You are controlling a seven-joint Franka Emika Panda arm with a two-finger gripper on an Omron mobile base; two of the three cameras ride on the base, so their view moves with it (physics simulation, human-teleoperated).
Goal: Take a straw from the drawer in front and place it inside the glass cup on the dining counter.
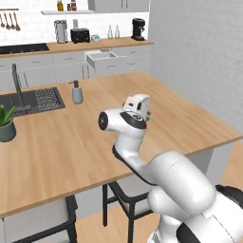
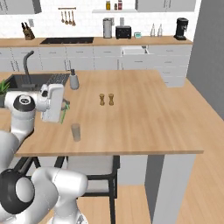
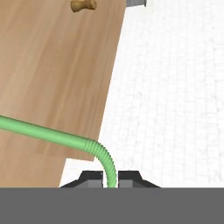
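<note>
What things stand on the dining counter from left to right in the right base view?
Plant → soap dispenser → glass cup → two shakers. The gripper, shut on the straw, overlaps this order, so I omit it.

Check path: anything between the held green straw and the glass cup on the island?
Nothing visible. The gripper is shut on the thin green straw above the light-wood dining counter. The small clear glass cup stands alone just beyond on bare wood; the two brown shakers sit farther back, off the path.
</note>
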